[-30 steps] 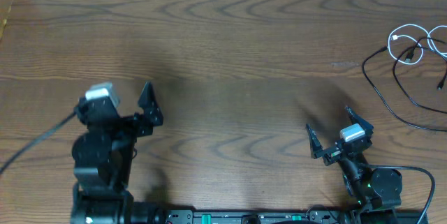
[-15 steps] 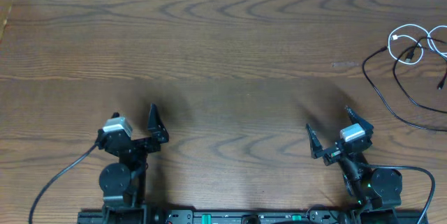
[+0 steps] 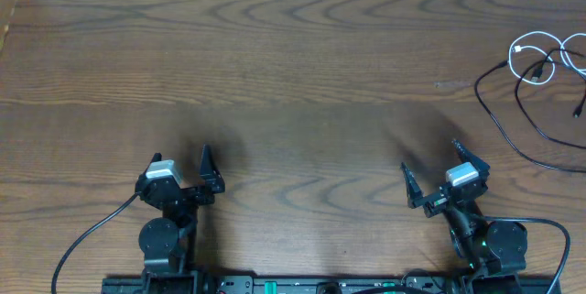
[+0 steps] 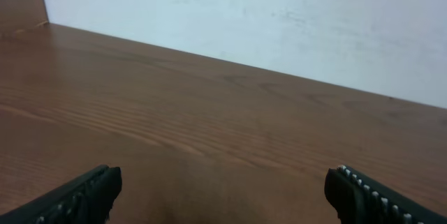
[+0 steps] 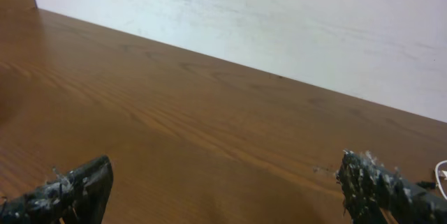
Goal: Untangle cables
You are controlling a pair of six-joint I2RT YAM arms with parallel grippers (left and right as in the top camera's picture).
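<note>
Lying tangled near the far right edge of the table [image 3: 302, 74], the cables [image 3: 534, 72] are touched by nothing. The left gripper [image 4: 223, 185] and right gripper [image 5: 223, 175] are held spread wide, empty, well apart from them.

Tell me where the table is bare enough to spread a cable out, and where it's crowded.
Bare: the whole wood table from its left edge across to the cables, and the strip between the left pincer and right pincer. Crowded: the far right corner, where white and black loops overlap.
</note>
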